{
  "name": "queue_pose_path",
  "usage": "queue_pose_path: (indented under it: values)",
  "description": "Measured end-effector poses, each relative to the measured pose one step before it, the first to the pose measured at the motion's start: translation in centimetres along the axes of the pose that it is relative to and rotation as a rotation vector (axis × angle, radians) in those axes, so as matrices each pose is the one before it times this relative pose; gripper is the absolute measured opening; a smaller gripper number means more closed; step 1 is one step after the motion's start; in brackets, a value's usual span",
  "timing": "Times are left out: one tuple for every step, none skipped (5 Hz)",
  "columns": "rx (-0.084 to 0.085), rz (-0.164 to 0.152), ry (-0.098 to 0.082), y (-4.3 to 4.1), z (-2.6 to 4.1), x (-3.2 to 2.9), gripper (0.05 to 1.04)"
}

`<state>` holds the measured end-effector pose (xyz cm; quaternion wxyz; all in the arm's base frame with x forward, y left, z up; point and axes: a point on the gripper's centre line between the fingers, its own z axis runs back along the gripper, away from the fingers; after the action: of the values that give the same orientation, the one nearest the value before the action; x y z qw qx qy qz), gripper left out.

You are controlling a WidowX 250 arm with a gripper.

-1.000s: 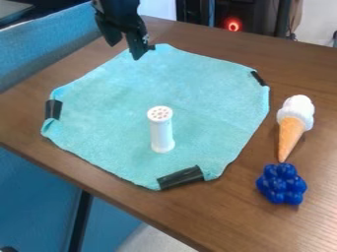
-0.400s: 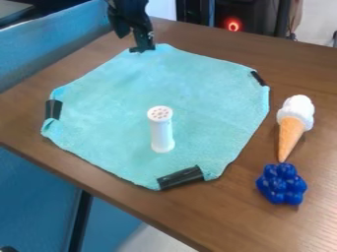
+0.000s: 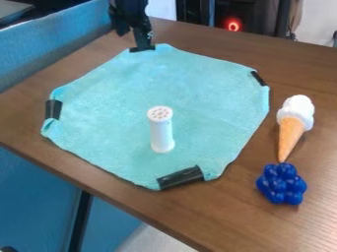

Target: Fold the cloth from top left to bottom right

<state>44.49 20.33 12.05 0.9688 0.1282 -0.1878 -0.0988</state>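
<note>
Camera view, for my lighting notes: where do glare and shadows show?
Camera view: pale glare toward the lower right of the wooden table; a soft shadow just right of the ice-cream cone; fairly even light on the cloth; a red glow against the dark background.

The cloth [image 3: 105,98] presents a matt, fuzzy, slightly rough fabric surface, with smooth, dark tape [image 3: 180,177] at its near corner. The upright shaker [image 3: 162,135] appears to be smooth white plastic, and the blue cluster [image 3: 281,184] is glossy and plastic-looking. I record a wood-grained tabletop [image 3: 263,236] with a soft sheen beneath my matt black gripper [image 3: 131,42].
</note>
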Motion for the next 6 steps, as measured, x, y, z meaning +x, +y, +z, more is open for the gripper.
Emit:
queue_pose_path:
  values:
    - [0.0429, -0.0285, -0.0224, 0.669, -0.049, 0.36, 1.0]
    - [0.0081, 0.0023, 0.0075, 0.238, -0.847, 0.1, 1.0]
    - [0.0005, 0.0087, 0.0113, 0.07, -0.608, 0.077, 1.0]
    - [-0.0052, 0.0, 0.0111, -0.069, -0.452, 0.01, 1.0]
    - [-0.0197, 0.0039, 0.0127, -0.376, -0.664, -0.198, 1.0]
    - [-0.0245, 0.0088, 0.0076, -0.241, -0.189, 0.102, 0.964]
